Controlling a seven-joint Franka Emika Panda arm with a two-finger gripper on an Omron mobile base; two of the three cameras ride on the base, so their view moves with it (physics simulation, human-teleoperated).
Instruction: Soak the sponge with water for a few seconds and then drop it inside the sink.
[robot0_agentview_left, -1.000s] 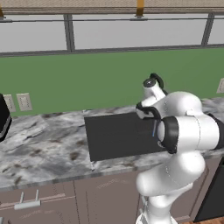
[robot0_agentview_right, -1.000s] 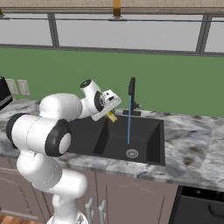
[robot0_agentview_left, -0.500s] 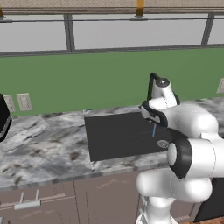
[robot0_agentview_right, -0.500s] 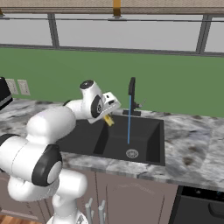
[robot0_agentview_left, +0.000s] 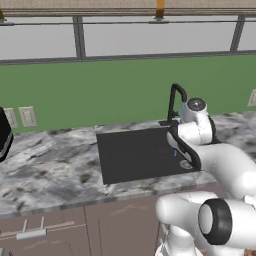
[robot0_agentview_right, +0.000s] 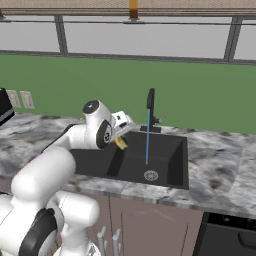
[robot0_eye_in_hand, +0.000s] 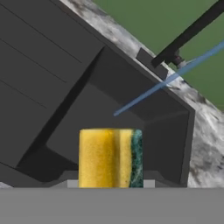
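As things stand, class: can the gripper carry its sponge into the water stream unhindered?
Probably yes. The gripper, shut on the sponge, hangs over the open sink, to one side of the water. Nothing stands between them; the faucet sits higher, behind the stream.

sponge showing a porous yellow foam body, rough green scouring layer on one side | sink ahead of the gripper looking matt, smooth, near-black | drain gleaming like silver metal | faucet reading as matt black | counter around it looking like polished grey-veined marble | arm shell shining as glossy white plastic
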